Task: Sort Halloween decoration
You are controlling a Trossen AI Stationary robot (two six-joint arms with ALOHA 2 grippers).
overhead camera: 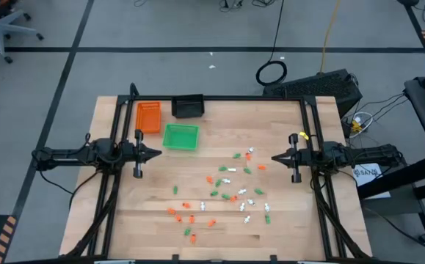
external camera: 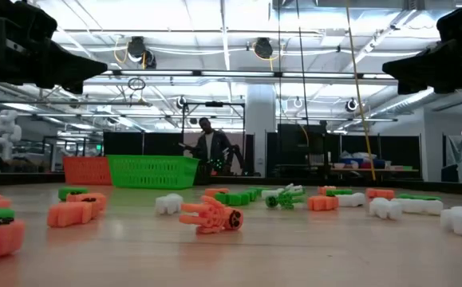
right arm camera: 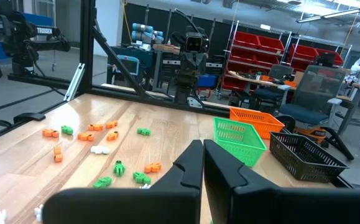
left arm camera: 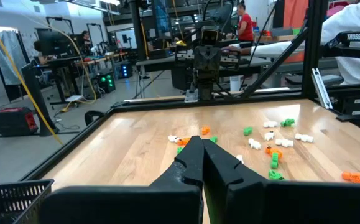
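The surface (overhead camera: pixel 124 213) is made of pale wooden planks with a visible grain, framed by dark rails. The decoration (overhead camera: pixel 227 192) (tiny moulded plastic pieces in orange, green and white) is scattered loosely across the middle and the right half of the surface, nearer the right claw than the left. No common direction is shared by the pieces; their long axes lie every way. In the low view one orange piece (external camera: pixel 211 215), shaped like a splayed hand, is seen lying flat with its fingers spread toward the left of that view, and blocky white pieces (external camera: pixel 410 206) lie beside it.

Three rectangular baskets of open plastic mesh are set at the far left part of the surface: an orange basket (overhead camera: pixel 148 116), a green basket (overhead camera: pixel 180 137) just beside it, and a black basket (overhead camera: pixel 188 107) at the far edge.

The left claw (overhead camera: pixel 155 154) is held above the surface at the left side, its dark tapered fingers pressed together on nothing. The right claw (overhead camera: pixel 277 157) is held at the right side, pointing toward the left claw, likewise closed and empty. Neither claw touches any piece.
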